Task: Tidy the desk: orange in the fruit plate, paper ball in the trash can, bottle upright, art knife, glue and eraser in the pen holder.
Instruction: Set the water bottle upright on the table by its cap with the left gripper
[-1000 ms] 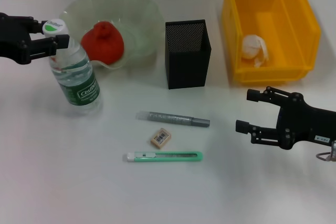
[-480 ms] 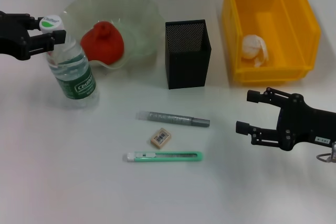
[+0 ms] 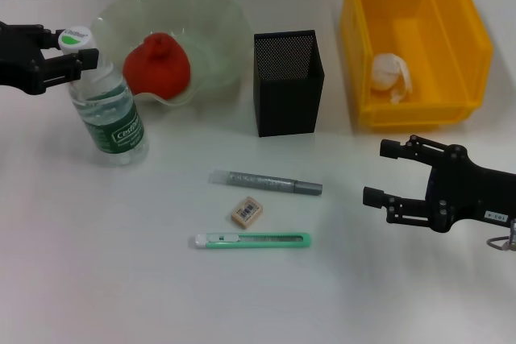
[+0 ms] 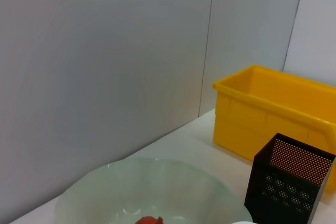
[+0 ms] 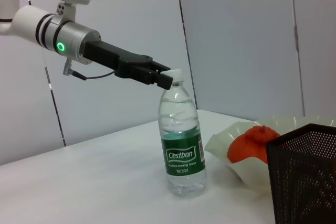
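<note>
A clear water bottle with a green label stands nearly upright left of the plate; it also shows in the right wrist view. My left gripper is shut on its neck just under the white cap, as the right wrist view shows. The orange lies in the glass fruit plate. The paper ball lies in the yellow bin. The silver glue pen, the eraser and the green art knife lie in front of the black mesh pen holder. My right gripper is open and empty at the right.
The pen holder stands between the plate and the yellow bin. The left wrist view shows the plate, the bin and the pen holder before a grey wall.
My left gripper has moved left and slightly back with the bottle's top, bringing the tilted bottle closer to upright. The right arm has not moved.
</note>
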Motion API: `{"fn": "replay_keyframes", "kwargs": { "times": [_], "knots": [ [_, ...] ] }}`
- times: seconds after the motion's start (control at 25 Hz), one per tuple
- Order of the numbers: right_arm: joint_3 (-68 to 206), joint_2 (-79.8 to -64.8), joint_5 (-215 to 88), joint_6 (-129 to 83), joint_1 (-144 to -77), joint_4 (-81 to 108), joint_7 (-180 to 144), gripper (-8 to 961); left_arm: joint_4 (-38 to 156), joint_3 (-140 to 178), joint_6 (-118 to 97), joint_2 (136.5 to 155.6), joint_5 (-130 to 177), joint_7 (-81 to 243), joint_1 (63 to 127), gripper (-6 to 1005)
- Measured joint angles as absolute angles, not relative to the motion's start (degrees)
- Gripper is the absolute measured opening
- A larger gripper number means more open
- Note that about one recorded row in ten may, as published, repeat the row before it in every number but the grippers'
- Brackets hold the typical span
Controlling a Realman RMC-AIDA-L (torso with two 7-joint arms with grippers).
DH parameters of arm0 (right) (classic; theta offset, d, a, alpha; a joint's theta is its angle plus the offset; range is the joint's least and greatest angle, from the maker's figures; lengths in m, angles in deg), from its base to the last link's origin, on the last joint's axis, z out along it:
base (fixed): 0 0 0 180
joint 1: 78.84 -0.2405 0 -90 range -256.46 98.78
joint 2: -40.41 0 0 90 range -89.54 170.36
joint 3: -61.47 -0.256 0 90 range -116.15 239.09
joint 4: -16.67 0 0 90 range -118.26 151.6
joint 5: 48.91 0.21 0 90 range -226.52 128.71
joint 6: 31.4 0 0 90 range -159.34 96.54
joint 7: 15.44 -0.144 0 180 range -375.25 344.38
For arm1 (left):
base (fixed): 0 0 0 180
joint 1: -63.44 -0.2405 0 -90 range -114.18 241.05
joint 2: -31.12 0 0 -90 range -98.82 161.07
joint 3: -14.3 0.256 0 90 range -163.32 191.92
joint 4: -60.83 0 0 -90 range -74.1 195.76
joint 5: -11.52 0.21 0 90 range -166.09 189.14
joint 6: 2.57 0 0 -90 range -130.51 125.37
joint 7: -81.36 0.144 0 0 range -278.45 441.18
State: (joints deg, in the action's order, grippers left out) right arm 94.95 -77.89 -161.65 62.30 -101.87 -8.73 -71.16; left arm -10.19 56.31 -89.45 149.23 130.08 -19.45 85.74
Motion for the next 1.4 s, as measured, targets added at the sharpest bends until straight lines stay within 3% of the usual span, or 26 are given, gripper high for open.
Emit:
{"fn": "replay_keyframes", "kwargs": {
  "times": [1.12,1.36,1.4],
  "knots": [
    [94.96,-77.89,-161.6,62.1,-102.13,-8.74,-71.27,823,-10.18,56.4,-89.47,149.27,130.07,-19.24,85.83,454],
    [94.9,-77.89,-161.57,62.21,-102.13,-8.73,-71.29,823,-10.18,56.47,-89.74,149.31,130.08,-19.27,85.84,605],
    [94.89,-77.89,-161.57,62.24,-102.13,-8.73,-71.3,823,-10.18,56.4,-89.91,149.32,130.09,-19.25,85.9,699]
  ]
}}
